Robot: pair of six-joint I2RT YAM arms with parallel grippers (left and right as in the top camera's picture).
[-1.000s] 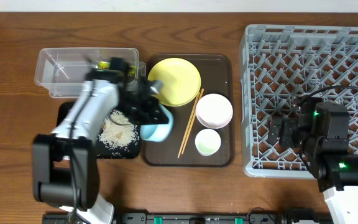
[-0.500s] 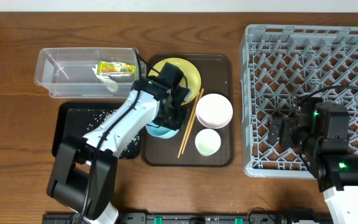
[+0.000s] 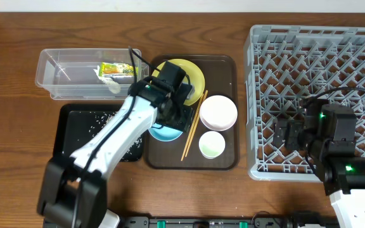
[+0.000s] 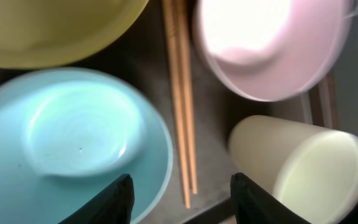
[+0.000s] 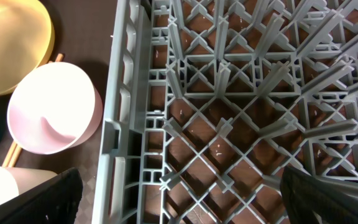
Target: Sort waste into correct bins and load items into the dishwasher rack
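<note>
My left gripper (image 3: 172,119) hangs open just over the light blue bowl (image 4: 73,130), which sits upright on the brown serving tray (image 3: 230,161). Its two fingers stand either side of the bowl's rim and the wooden chopsticks (image 4: 182,93), holding nothing. The yellow plate (image 3: 189,73), white bowl (image 3: 218,112) and white cup (image 3: 211,144) are on the same tray. The clear tub (image 3: 62,76) holds the snack wrapper (image 3: 118,68) and the tissue (image 3: 111,81). Rice (image 3: 100,120) lies scattered in the black tray (image 3: 68,136). My right gripper (image 5: 191,199) is wide open above the grey rack (image 3: 322,44).
My left arm crosses over the black tray's right side and hides part of it. The rack's left wall (image 5: 120,124) stands between my right gripper and the white bowl (image 5: 51,112). Bare wooden table lies to the far left and along the back.
The left arm swung right from over the black tray to the brown tray with the blue bowl, set it down upright and opened its jaws. The right arm has not moved.
</note>
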